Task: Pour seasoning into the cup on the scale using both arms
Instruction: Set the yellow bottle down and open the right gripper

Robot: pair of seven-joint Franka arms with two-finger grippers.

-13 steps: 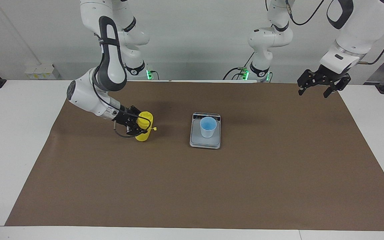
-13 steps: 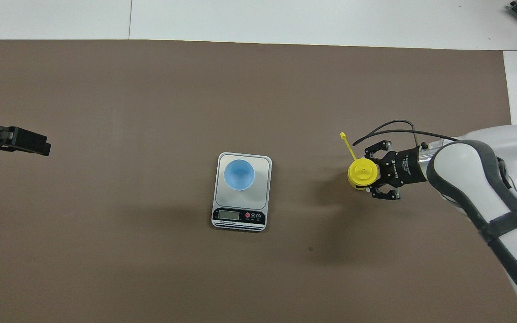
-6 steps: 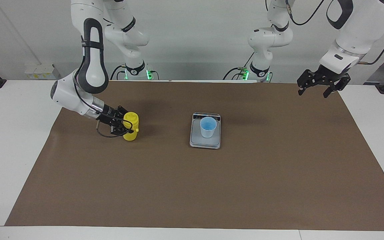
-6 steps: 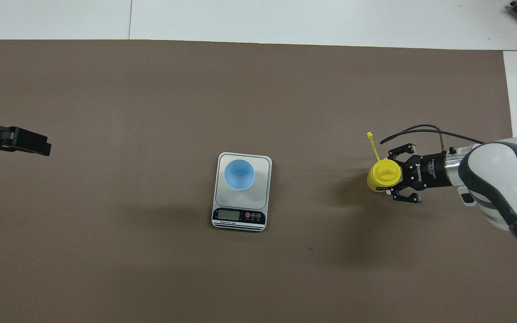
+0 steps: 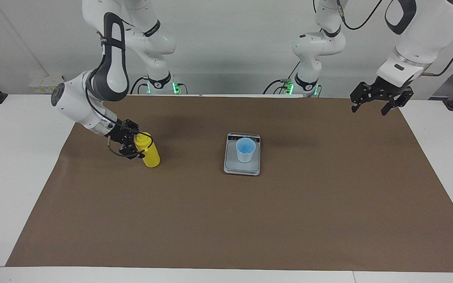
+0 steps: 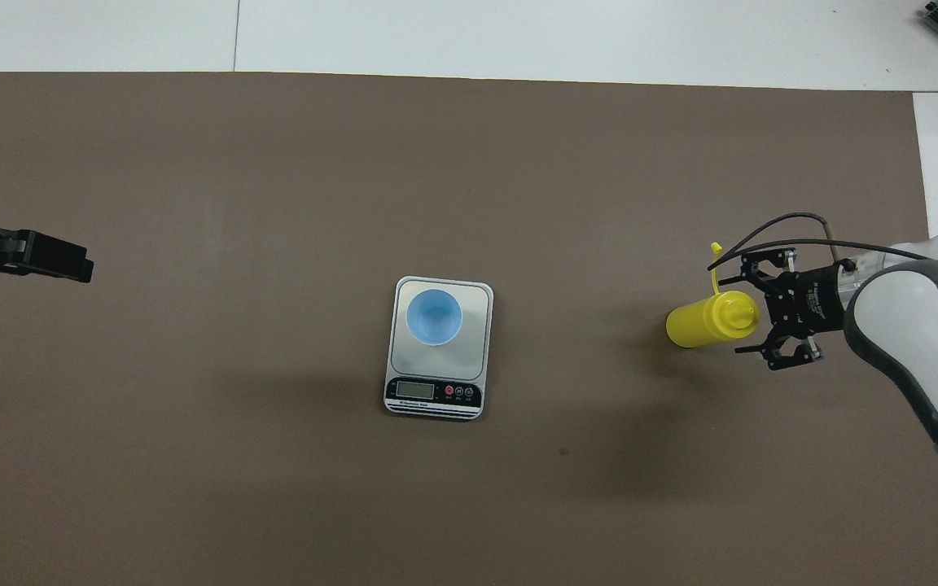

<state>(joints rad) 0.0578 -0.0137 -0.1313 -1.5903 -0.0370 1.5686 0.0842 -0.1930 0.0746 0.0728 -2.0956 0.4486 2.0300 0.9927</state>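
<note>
The yellow seasoning bottle (image 5: 149, 152) stands on the brown mat with its base down, leaning toward the right arm's end of the table. It also shows in the overhead view (image 6: 705, 320). My right gripper (image 5: 133, 146) is open, its fingers wide on either side of the bottle's cap (image 6: 739, 310). The light blue cup (image 5: 245, 149) stands upright on the silver-grey scale (image 5: 242, 169), at the mat's middle (image 6: 434, 317). My left gripper (image 5: 372, 105) is open and empty, waiting in the air over the mat's edge at the left arm's end (image 6: 62, 264).
The brown mat (image 5: 250, 220) covers most of the white table (image 5: 10, 165). The scale's dark display strip (image 6: 434, 393) faces the robots. The bottle's tethered tip (image 6: 715, 248) sticks out beside the right gripper.
My right gripper drew back with the bottle toward the right arm's end of the table, and the fingers spread. The bottle's base stayed where it was half a second ago while its top tipped toward the gripper.
</note>
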